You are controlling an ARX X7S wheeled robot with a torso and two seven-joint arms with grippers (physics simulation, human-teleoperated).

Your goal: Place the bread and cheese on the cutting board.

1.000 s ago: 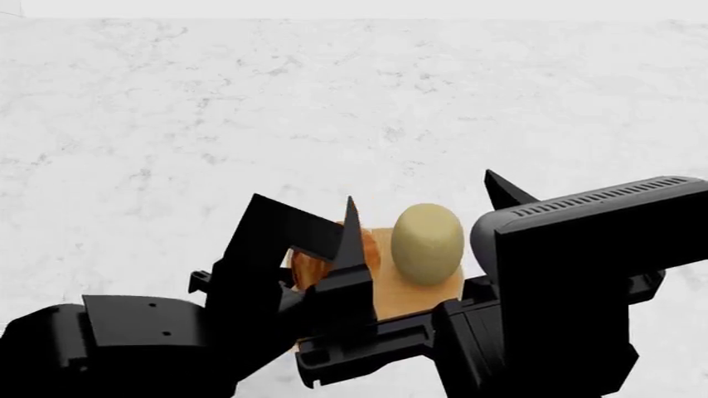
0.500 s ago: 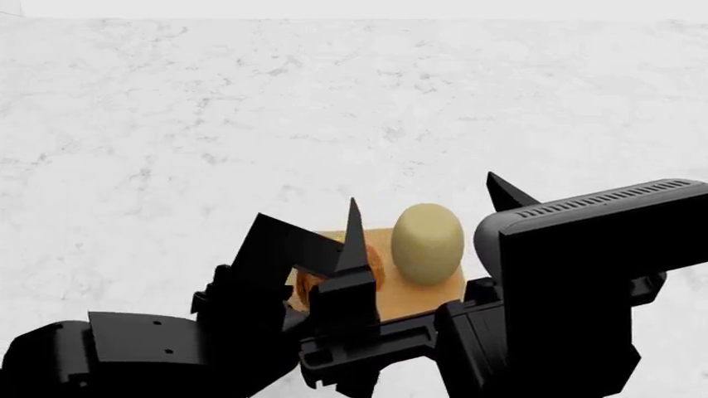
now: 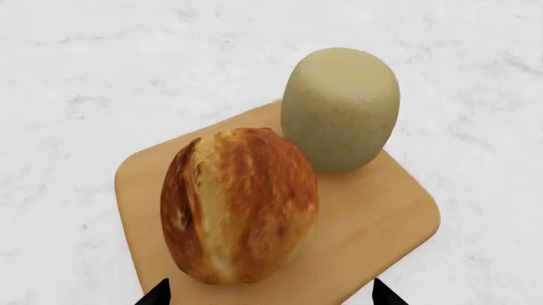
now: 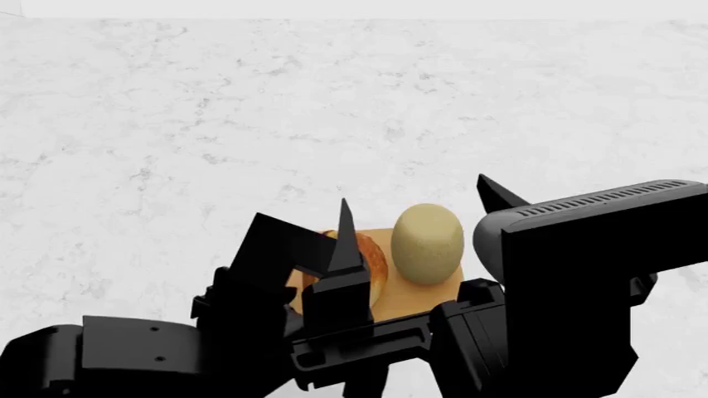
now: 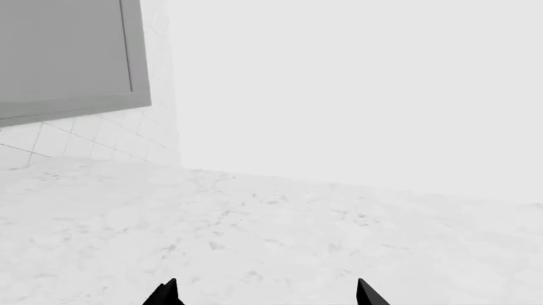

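Basically done: bread [image 3: 240, 206] and cheese [image 3: 340, 108] both sit on the cutting board [image 3: 373, 216], side by side, just about touching. Left gripper [image 3: 269, 293] spread wide, holding nothing, tips clear of the loaf. Right gripper [image 5: 264, 293] also open, empty, pointed away over the marble counter [image 5: 254, 229]. Advice: back the left arm straight off, don't clip the loaf.

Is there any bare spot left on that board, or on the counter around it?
The board has room: bread and cheese fill about half of it, leaving a good bare stretch beside both. The white counter beyond the cheese is bare.
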